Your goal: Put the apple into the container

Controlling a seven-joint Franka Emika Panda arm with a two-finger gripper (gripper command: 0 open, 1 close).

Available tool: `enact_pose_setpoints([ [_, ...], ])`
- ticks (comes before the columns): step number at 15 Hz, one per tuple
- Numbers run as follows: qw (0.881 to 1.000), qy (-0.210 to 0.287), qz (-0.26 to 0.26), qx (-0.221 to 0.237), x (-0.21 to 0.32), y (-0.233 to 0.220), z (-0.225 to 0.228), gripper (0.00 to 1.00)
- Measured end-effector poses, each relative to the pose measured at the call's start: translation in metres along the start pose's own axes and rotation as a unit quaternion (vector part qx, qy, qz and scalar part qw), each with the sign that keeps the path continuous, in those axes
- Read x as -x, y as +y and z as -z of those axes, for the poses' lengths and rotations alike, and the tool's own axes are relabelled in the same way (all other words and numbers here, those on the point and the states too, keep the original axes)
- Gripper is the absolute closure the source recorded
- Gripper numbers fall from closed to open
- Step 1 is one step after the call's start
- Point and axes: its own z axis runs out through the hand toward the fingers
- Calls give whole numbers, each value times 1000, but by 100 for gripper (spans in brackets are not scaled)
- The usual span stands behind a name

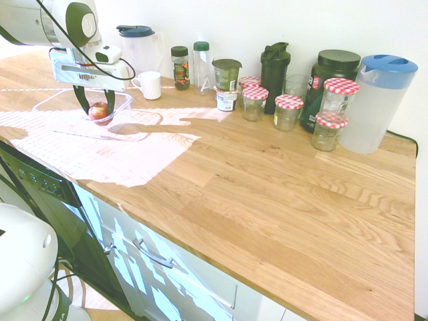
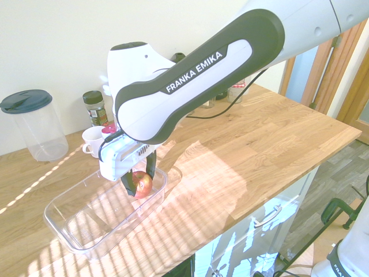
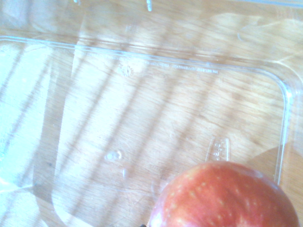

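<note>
1. I'm watching the gripper [image 2: 140, 186] holding the apple [image 2: 142, 184] inside the footprint of the container [image 2: 69, 234], at the end nearest the white mug [image 2: 92, 140]. It's pointing straight down.
2. Risk one: I'm judging the apple to be hanging a little above the tub floor, not resting on it. If the fingers are letting go from here, the apple is dropping, bouncing and possibly rolling. The walls are shallow, so a lively bounce could be carrying it over the rim onto the wooden counter [image 1: 281, 194].
3. Risk two: the apple is sitting close to the end wall in the wrist view [image 3: 222, 196]. If the arm is drifting that way while lowering, a finger could be catching the rim and shoving or tipping the light tub.
4. Risk three: pushing down too far is pressing the fruit into thin plastic, which could be flexing and skidding on the counter.
5. Glare is washing out the first exterior view, so I'm not trusting it for height; the clear plastic is also hard to read.
6. Jaws: the two dark fingers [image 1: 81, 98] are pinching the apple from either side, one on each flank, closed only as far as the fruit allows. Nothing else is touching them that I can see.
7. The jars and the pitcher are standing well apart from the work area.
</note>
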Motion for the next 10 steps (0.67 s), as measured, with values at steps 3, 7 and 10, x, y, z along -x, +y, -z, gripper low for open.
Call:
enact_pose_setpoints([
  [3,1000,1,1,-2,0,-1,2,0],
  [7,1000,14,-4,-17,-9,-4,32,0],
  [10,998,23,-37,-38,-32,29,92,0],
])
